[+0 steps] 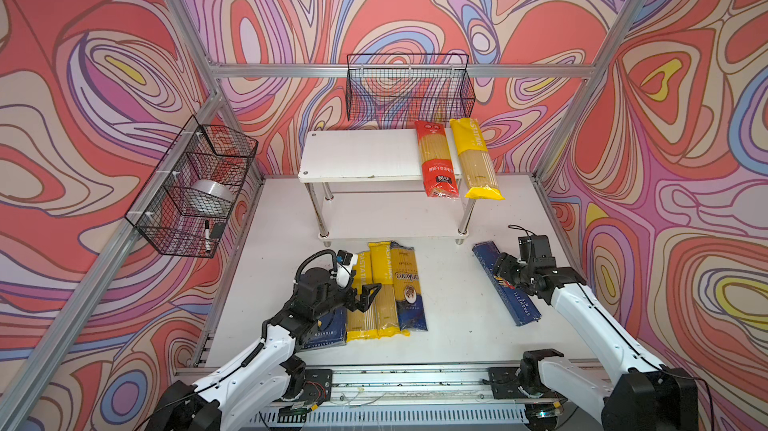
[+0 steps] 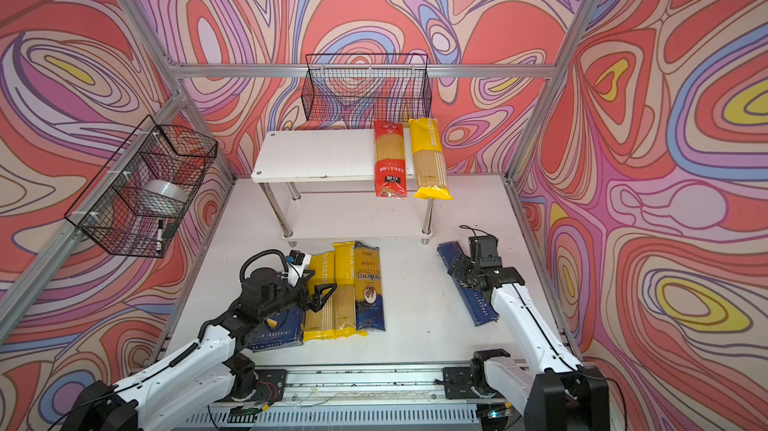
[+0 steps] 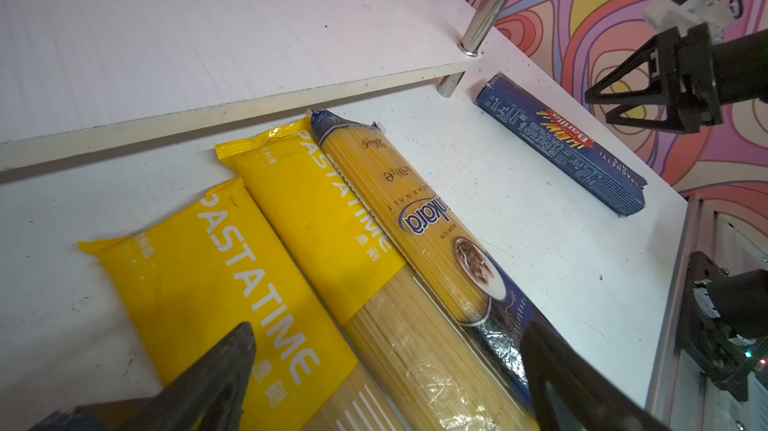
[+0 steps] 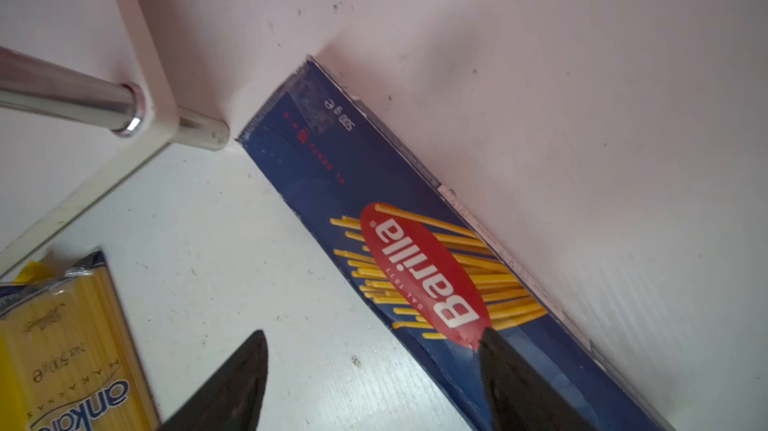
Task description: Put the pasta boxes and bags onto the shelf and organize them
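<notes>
The right gripper [image 1: 505, 267] hangs low over the long narrow spaghetti carton [image 1: 519, 304] on the right side of the white table [image 1: 449, 316], its jaws spread wide and holding nothing. The carton lies flat and slantwise: its far end points left, just beside the right front leg of the shelf [image 1: 357, 154], and its near end trails off to the right. The right wrist view shows that the aim is not yet true. One finger [image 4: 511, 375] sits above the carton's red logo, while the other stands over bare table on the side toward the bags, so the carton's middle line lies right of the gap between them. The jaws also look skewed to its long axis rather than square across its narrow width. This arm is plainly the nearer one. The left gripper [image 1: 368, 298], also wide open and empty, hovers well apart over two yellow bags [image 1: 384, 283] and the dark blue bag [image 1: 409, 287], with the wide rigatoni carton [image 1: 328, 325] under its arm. A red bag [image 1: 436, 163] and a third yellow bag [image 1: 476, 159] already lie on the shelf's top board, overhanging its near edge. The grasp likely calls for a small shift right and a wrist turn.
</notes>
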Robot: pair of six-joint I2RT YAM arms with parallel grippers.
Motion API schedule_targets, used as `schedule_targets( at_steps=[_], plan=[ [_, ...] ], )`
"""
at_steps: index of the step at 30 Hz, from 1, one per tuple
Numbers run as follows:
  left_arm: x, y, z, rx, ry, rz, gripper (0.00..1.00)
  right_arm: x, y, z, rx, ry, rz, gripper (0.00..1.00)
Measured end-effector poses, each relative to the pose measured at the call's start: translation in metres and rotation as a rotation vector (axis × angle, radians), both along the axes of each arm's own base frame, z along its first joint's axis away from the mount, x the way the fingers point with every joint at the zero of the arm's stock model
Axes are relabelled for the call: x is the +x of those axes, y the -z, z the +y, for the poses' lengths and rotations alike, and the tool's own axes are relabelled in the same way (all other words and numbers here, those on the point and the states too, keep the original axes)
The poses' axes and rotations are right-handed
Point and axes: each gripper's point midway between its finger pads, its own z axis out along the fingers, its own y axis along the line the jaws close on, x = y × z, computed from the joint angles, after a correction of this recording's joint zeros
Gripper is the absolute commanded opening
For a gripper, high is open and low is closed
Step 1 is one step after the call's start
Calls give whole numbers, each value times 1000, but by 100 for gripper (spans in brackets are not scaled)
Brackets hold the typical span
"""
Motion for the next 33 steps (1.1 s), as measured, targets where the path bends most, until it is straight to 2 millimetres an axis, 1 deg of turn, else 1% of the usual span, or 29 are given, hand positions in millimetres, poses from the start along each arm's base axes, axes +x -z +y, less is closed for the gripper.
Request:
schedule_targets(
  at_steps=[2,4,6,8,15,17,25,33],
  plan=[
    [0,1,-1,0,5,5,100,-7,18,-12,30,50,31,86],
    [0,0,-2,-3,7,3,100,-9,27,-24,67,102,31,87],
    [1,0,-2,-4,8,1,100,-6,26,-33,86,141,3,87],
    [1,-1,-2,-5,9,0,100,-1,24,-38,95,157,-24,87],
    [1,-1,-3,-6,11,-1,100,2,29,-46,145,187,-32,89],
    [1,-1,-3,-6,10,-1,100,3,28,-45,155,183,-35,89],
    [1,-2,-3,-7,10,-4,100,2,31,-29,243,143,-51,90],
    [1,-3,-3,-10,13,-5,100,-17,33,-2,372,124,-67,90]
  ],
)
